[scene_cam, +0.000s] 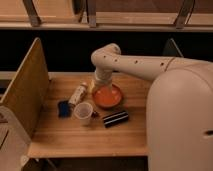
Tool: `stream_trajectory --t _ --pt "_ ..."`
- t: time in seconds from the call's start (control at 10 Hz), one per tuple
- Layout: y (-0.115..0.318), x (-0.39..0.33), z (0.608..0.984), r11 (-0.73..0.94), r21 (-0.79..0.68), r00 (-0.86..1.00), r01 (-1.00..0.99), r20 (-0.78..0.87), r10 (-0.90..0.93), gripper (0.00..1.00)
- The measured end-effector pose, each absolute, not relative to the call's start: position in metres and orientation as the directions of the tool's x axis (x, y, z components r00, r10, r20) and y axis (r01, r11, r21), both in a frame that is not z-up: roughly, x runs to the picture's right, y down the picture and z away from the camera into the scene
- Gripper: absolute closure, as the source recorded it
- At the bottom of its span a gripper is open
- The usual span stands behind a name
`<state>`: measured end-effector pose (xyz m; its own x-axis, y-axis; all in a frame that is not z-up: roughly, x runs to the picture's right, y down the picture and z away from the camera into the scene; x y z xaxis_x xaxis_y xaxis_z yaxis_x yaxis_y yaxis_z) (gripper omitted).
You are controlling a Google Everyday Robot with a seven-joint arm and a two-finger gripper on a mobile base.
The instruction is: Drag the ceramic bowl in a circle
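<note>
Ceramic bowl [108,97]: orange-red, on wooden table [70,137], directly under and nearer the camera than the jaws.
Gripper [101,85]: at the bowl's far rim, jaws wide, hold not discernible.
White cup [83,111], pale bottle [78,93], blue item [63,108], black packet [115,118]: near the jaws, labels unreadable.

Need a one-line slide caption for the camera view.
Pincer at the far rim of the ceramic bowl on a wooden table, white cup nearby.
</note>
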<state>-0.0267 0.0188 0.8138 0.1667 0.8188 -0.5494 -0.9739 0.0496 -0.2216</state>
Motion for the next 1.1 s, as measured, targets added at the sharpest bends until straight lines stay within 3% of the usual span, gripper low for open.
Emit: stream_trajectory --t 0.2,0.6,1.1 --pt "0.031 -0.028 0.831 0.014 -0.234 0.153 -0.972 -0.587 0.795 0.35" --pt "0.031 -0.028 0.831 0.017 -0.236 0.156 -0.972 -0.586 0.795 0.35" --pt "0.053 -0.047 0.862 0.086 -0.292 0.262 -0.953 -0.644 0.719 0.35"
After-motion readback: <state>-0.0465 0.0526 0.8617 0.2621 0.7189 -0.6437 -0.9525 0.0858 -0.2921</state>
